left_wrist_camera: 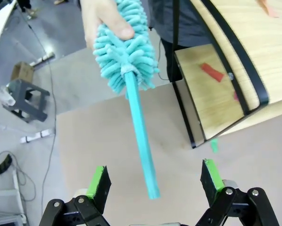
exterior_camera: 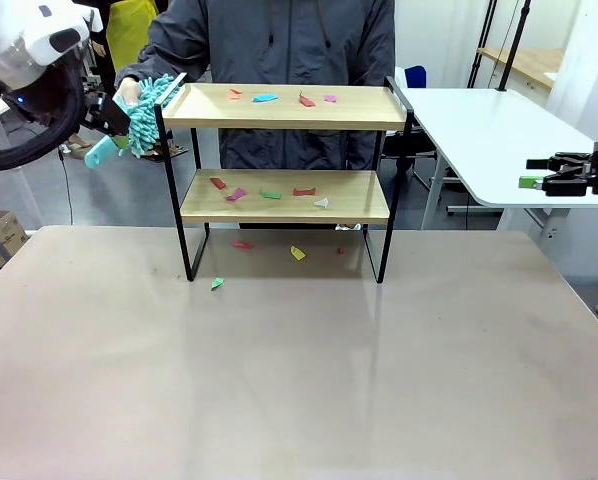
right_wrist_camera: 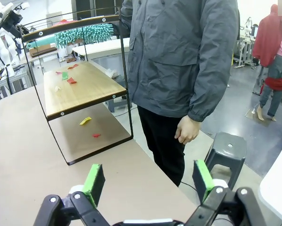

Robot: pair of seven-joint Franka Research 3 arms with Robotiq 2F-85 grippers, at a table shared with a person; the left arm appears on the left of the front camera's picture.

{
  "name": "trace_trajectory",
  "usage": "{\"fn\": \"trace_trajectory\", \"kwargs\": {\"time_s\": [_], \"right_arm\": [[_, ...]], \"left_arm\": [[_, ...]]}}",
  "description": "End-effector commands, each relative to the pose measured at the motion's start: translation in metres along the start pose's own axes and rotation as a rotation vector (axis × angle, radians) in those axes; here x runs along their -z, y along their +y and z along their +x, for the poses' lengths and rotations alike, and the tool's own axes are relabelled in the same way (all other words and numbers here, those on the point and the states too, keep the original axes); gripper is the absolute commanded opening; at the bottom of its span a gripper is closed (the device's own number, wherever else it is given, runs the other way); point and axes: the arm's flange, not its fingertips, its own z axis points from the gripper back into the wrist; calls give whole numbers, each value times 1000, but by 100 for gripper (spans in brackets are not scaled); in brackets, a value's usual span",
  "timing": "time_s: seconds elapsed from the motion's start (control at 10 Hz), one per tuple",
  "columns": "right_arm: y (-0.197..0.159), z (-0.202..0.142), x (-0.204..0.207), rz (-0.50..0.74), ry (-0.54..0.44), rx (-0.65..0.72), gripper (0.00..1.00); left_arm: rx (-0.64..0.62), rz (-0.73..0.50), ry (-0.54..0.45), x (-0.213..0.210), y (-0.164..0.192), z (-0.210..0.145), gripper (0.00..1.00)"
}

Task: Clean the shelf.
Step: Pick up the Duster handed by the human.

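- Small two-tier shelf (exterior_camera: 284,108), light wooden boards on a thin black metal frame, standing at the far side of the grey table (exterior_camera: 279,380), right in front of the person.
- Coloured paper scraps (exterior_camera: 266,98) on both boards (a few on the table underneath too).
- Fluffy teal duster (left_wrist_camera: 131,75) held by its head in the person's hand (left_wrist_camera: 101,19), at the shelf's left end.
- Left gripper (left_wrist_camera: 154,169) spread wide, handle tip between the fingers, not touching.
- Right gripper (right_wrist_camera: 148,168) spread wide too, holding nothing.

The front view looks across the table (exterior_camera: 279,380) at the shelf (exterior_camera: 284,107), square on, with the person (exterior_camera: 269,40) behind it. The left wrist view looks down, close on the duster (left_wrist_camera: 129,61) at one shelf end. The right wrist view faces the other end from farther off. All three share shelf and duster.
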Motion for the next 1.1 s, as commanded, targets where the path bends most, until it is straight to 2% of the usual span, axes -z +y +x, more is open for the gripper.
{"fn": "trace_trajectory", "kwargs": {"time_s": [0.0,0.2,0.3,0.4,0.5,0.7,0.8,1.0], "right_arm": [[4,9,2,-16,2,16,100],[4,9,2,-16,2,16,100],[4,9,2,-16,2,16,100],[4,9,2,-16,2,16,100],[4,9,2,-16,2,16,100],[4,9,2,-16,2,16,100],[4,9,2,-16,2,16,100],[4,9,2,-16,2,16,100]], "left_arm": [[-33,65,-5,12,-2,-3,100],[-35,72,4,20,2,-3,100],[-26,77,6,23,3,-3,55],[-22,62,6,24,3,-2,44],[-23,55,3,25,3,-1,0],[-27,44,-3,26,3,0,0],[-30,41,-7,26,4,0,18],[-44,27,-3,26,4,0,0]]}}
